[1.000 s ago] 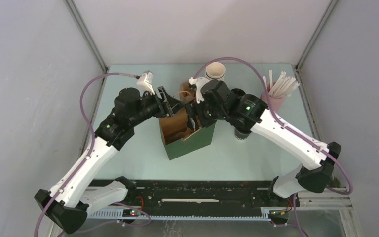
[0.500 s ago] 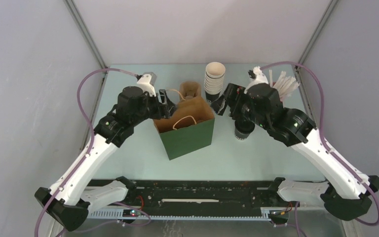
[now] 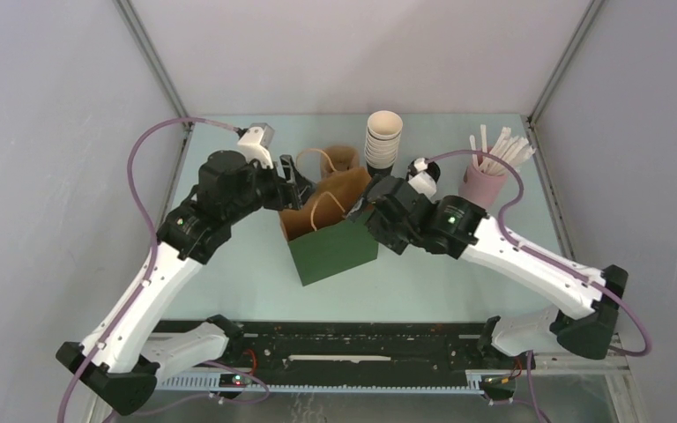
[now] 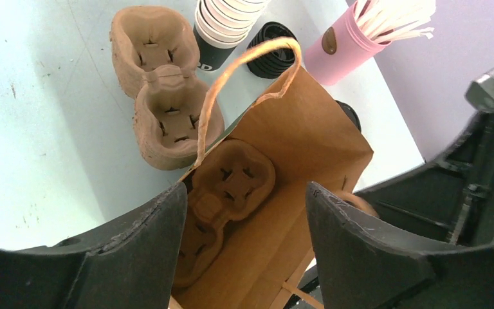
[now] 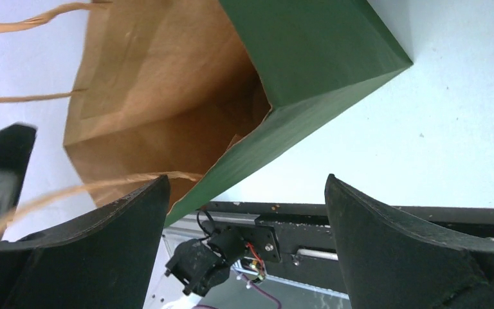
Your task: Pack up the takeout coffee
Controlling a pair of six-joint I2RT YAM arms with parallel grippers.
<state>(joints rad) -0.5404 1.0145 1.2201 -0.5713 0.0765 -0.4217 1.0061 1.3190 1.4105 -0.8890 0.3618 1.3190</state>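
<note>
Left claw (image 4: 244, 193) is spread wide with nothing pinched in it. It hangs by the back-left rim of the green bag (image 3: 335, 251), looking at a slant into the open mouth. Right claw (image 5: 246, 180) is the same deal: fingers far apart, nothing between them, parked at the opposite rim of the bag with the brown inside and the green outer wall both in its view.

Down inside the bag there's a brown pulp cup carrier (image 4: 231, 183) sitting on the bottom. One paper handle loops up right in front of the left wrist cam.

The takeout coffee (image 4: 352, 116) isn't in either claw and isn't in the bag. From the left wrist view you only get its dark round top peeking past the far rim of the bag, out on the desk (image 3: 229, 264). In the top view the right arm covers it.

Behind the bag a second carrier (image 4: 164, 84) lies on the desk. Next to that is the stack of white-rimmed cups (image 3: 384, 137), with the black lids (image 4: 273, 55) just beside it. Further right is a pink cup (image 3: 480, 183) full of white sticks (image 3: 502, 150).
</note>
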